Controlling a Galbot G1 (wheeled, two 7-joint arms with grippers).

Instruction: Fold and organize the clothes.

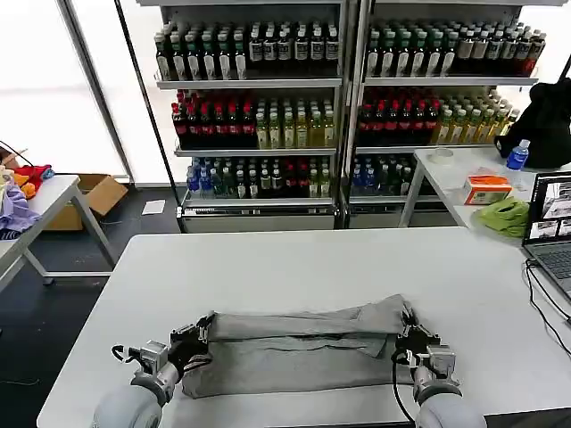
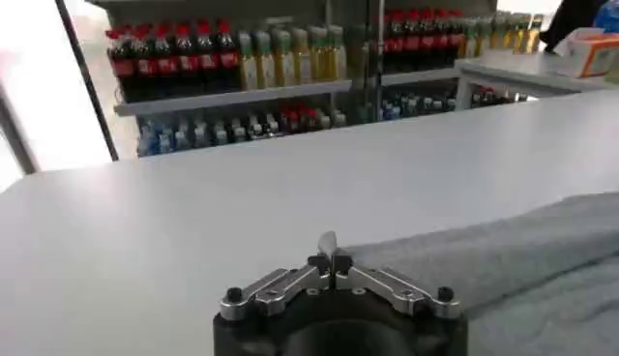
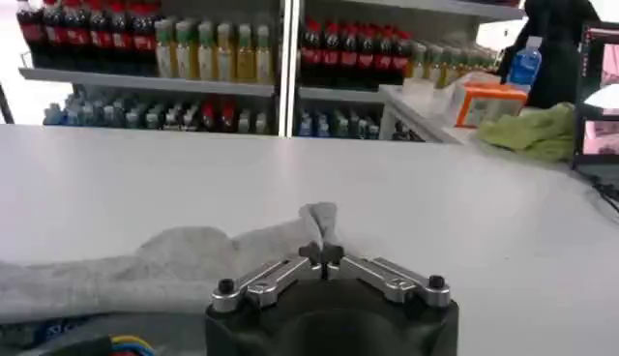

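Observation:
The light grey shirt (image 1: 299, 352) lies as a long folded band across the near part of the white table (image 1: 312, 267). My left gripper (image 1: 198, 337) is shut on its left end, where a pinch of grey cloth sticks up between the closed fingers (image 2: 329, 253). At the right end, my right gripper (image 1: 412, 337) is likewise shut on a corner of the shirt (image 3: 184, 261), which rises between its tips (image 3: 322, 250). Both held ends are down at the table, and the upper fold of cloth stretches between the two grippers. The print and collar are mostly hidden inside the folds.
A laptop (image 1: 551, 223) with a cable sits at the table's right edge. Behind it a second table carries a lime-green cloth (image 1: 504, 216), an orange box (image 1: 487, 189) and a bottle (image 1: 517, 156). Drink shelves (image 1: 259, 98) line the back. Another table (image 1: 36, 205) with cloths stands at the left.

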